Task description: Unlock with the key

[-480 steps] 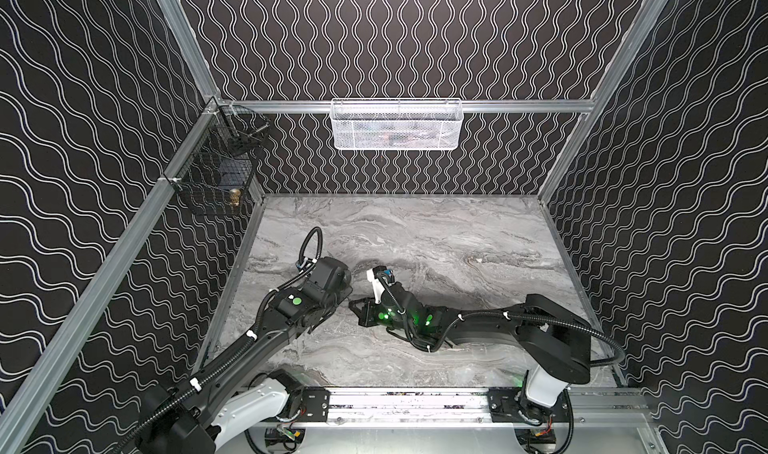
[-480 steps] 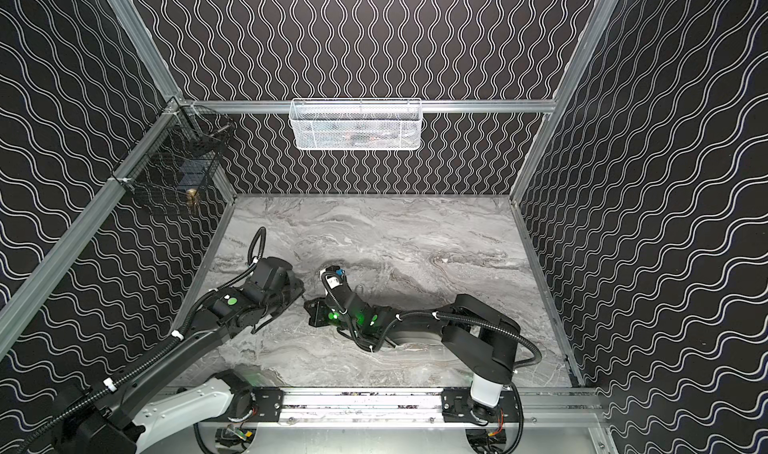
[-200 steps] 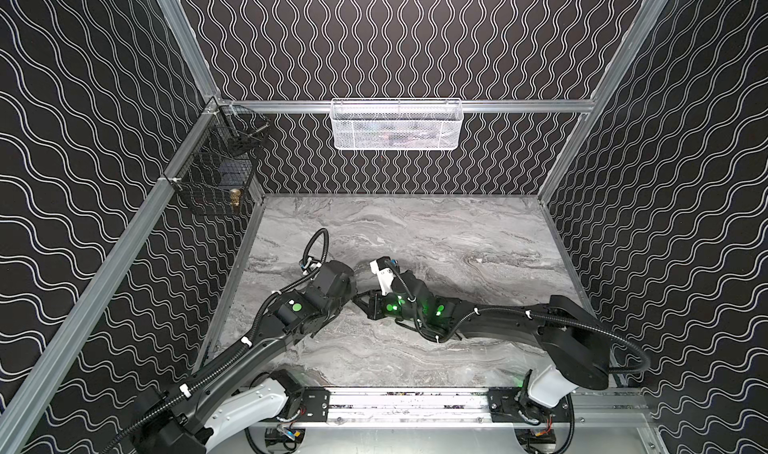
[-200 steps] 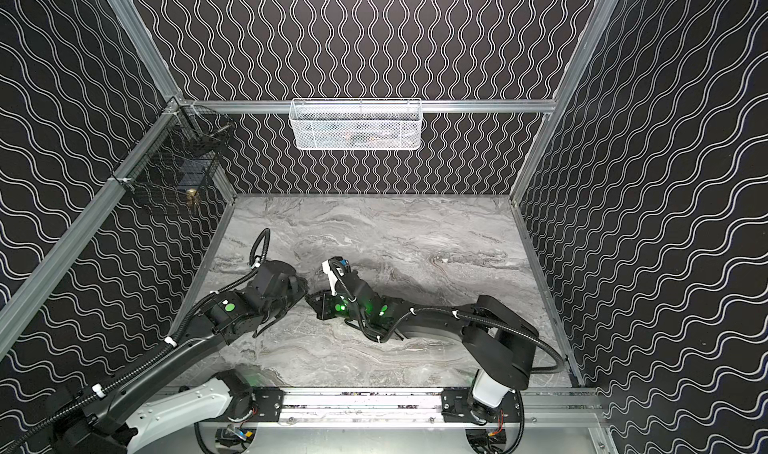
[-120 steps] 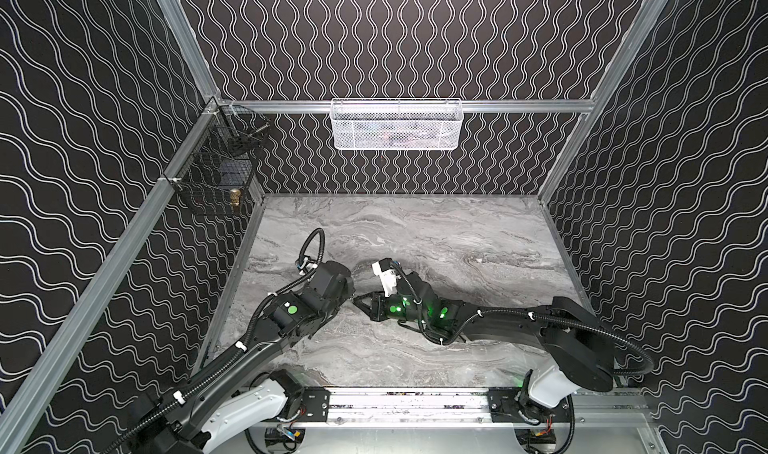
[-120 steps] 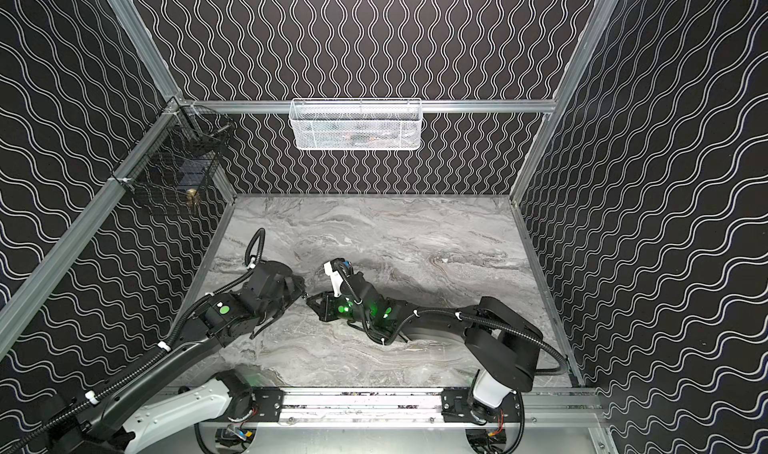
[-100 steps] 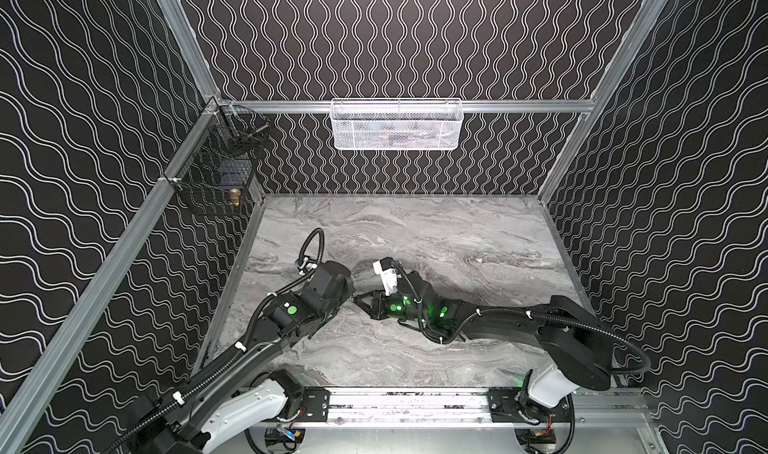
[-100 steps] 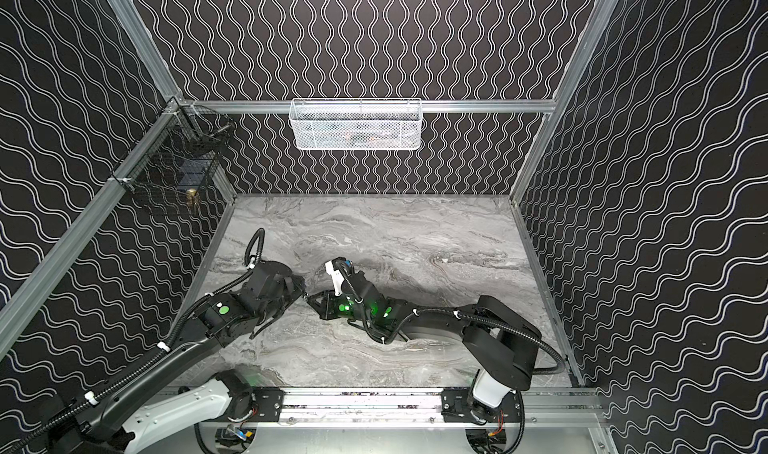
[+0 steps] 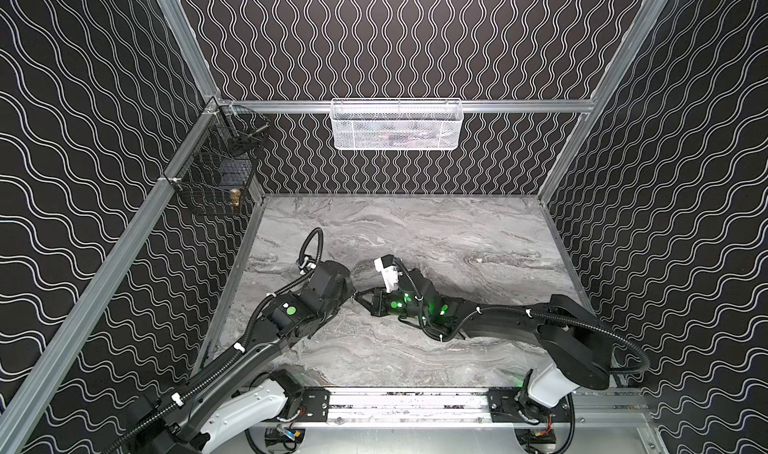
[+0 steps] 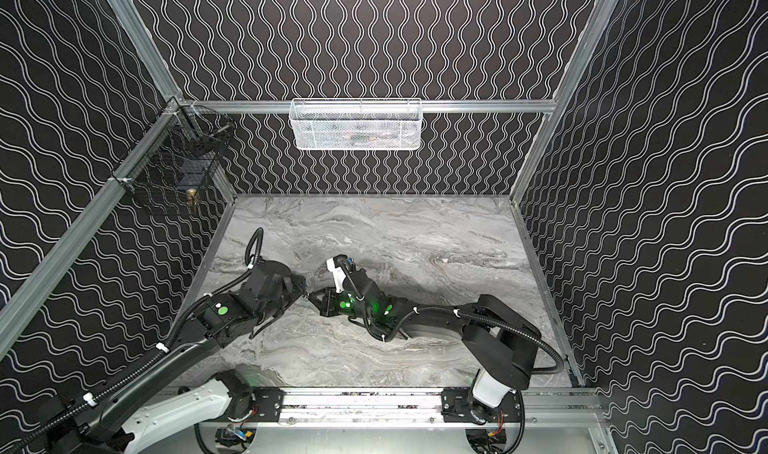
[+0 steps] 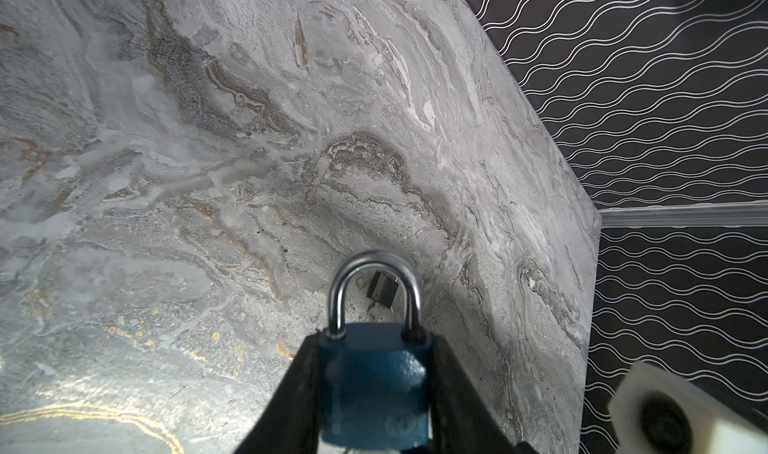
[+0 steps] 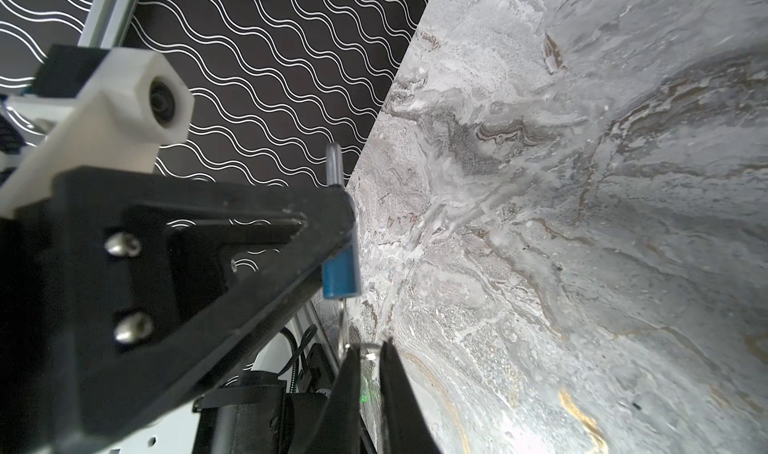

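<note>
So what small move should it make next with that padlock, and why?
Probably twist the right gripper to turn the key: it appears seated in the underside of the blue padlock, which the left gripper clamps, and the shackle is not yet open.

In a top view you see both arms reaching low over the marble table (image 9: 436, 231) and meeting left of its middle. Your left gripper (image 9: 351, 294) points right, mostly hidden under its own wrist. Your right gripper (image 9: 361, 299) points left at it, with the tips almost touching. What sits between them is too small to make out. A white camera mount (image 9: 385, 269) rides on the right wrist, and green lights (image 9: 398, 305) glow on both arms. A white mesh basket (image 9: 395, 125) hangs on the back rail (image 9: 519, 106). A black wire basket (image 9: 208, 177) hangs in the left corner, with a brass-coloured piece (image 9: 235, 196) at its lower front.
</note>
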### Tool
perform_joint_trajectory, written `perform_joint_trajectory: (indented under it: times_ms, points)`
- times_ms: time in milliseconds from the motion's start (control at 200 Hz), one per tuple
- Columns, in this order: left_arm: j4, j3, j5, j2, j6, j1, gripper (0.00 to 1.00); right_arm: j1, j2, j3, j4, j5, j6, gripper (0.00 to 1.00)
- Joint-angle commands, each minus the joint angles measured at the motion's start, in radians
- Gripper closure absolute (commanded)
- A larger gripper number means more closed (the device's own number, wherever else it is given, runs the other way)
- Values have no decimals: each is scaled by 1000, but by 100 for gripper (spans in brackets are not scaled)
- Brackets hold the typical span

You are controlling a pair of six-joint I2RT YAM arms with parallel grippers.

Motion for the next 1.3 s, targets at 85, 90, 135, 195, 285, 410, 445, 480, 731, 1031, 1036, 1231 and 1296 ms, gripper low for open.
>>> perform_joint_trajectory:
  times_ms: [85, 90, 135, 195, 285, 410, 445, 480, 731, 1031, 1036, 1231, 1296]
  points:
    - [27, 0, -9, -2, 10, -1, 96, 0, -31, -7, 42, 7, -23, 86]
    - [27, 0, -8, -1, 11, 0, 96, 0, -32, -7, 40, 7, -24, 86]
    - [28, 1, -7, -2, 11, 0, 96, 1, -38, -6, 36, 5, -24, 86]
    - [24, 1, -6, -4, 11, 0, 97, 2, -40, -3, 30, -1, -26, 85]
    - [25, 0, -6, -6, 11, 0, 97, 2, -32, 10, 18, -9, -26, 83]
    - [26, 1, -5, -9, 12, 0, 98, 2, -16, 12, 19, -4, -18, 83]
    - [25, 3, -4, -8, 12, 0, 98, 2, -15, 11, 28, -6, -17, 83]
    - [26, 3, -2, -8, 12, 0, 98, 2, -9, 14, 29, -8, -17, 83]
    - [38, 3, 21, -6, 15, -1, 98, 2, 16, 34, 35, -26, -13, 90]
    - [77, -8, 78, -3, 17, 0, 99, -1, 22, 76, 10, -15, -36, 95]
    - [78, -8, 79, -3, 17, 0, 99, -1, 21, 77, 9, -15, -37, 95]
    - [53, 12, 42, 2, 24, 0, 99, -3, 4, 74, -31, -9, -31, 87]
    - [47, 17, 23, 0, 24, 0, 99, -2, -3, 64, -32, -11, -24, 85]
